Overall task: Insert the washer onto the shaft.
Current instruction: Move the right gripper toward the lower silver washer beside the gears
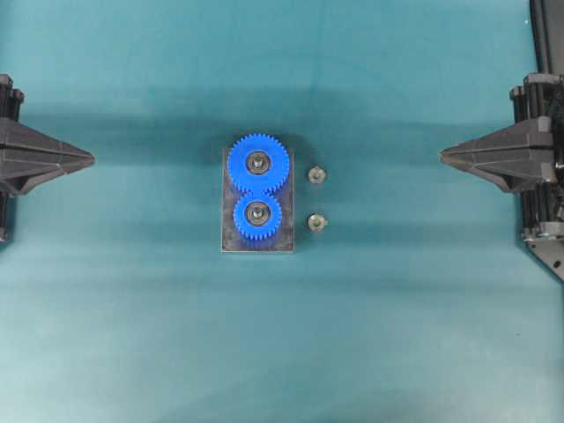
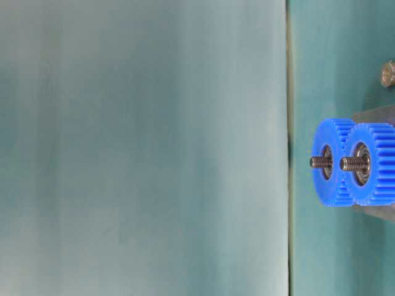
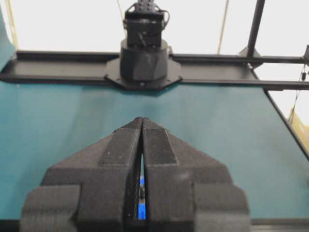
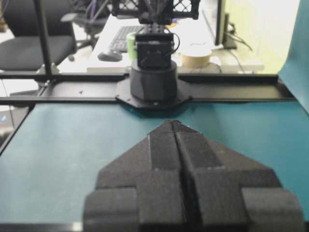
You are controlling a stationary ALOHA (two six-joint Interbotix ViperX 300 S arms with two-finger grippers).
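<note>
From above, two blue gears (image 1: 257,187) sit on a grey block (image 1: 257,240), two small washers (image 1: 316,174) just right. Left gripper (image 1: 88,159) and right gripper (image 1: 443,156) clenched, empty, far apart. Table level: shafts (image 2: 345,163) bare

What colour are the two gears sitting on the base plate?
Both gears are bright blue, clearest in the overhead exterior view.
</note>
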